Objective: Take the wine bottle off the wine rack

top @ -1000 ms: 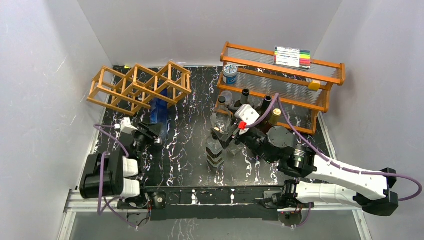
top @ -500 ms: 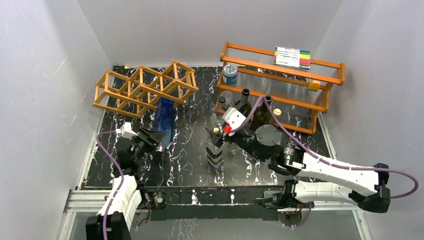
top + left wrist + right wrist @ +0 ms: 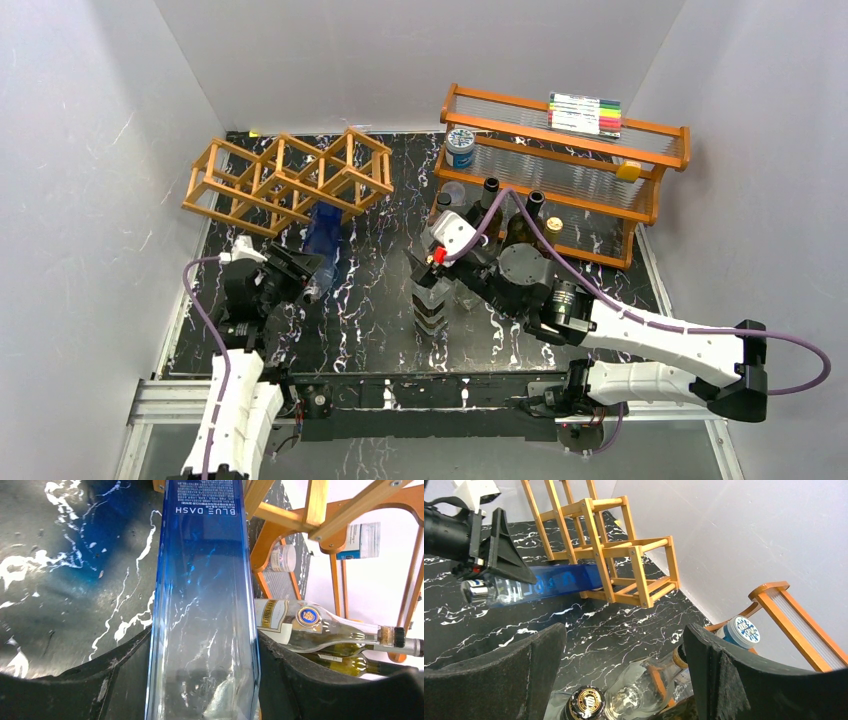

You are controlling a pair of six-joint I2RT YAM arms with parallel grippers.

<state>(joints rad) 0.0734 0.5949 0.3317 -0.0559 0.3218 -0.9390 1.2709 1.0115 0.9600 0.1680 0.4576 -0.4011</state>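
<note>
While our left gripper (image 3: 202, 680) clamps the blue wine bottle (image 3: 323, 232), base inside the wine rack (image 3: 290, 175), and our right gripper (image 3: 624, 652) gapes empty, we reckon extraction needs a straight pull.

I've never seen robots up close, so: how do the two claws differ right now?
The left claw grips the blue bottle, whose far end reaches into the rack; the right claw gapes wide and holds nothing. The left claw faces the rack; the right claw hangs above standing bottles. Both have dark fingers.
</note>
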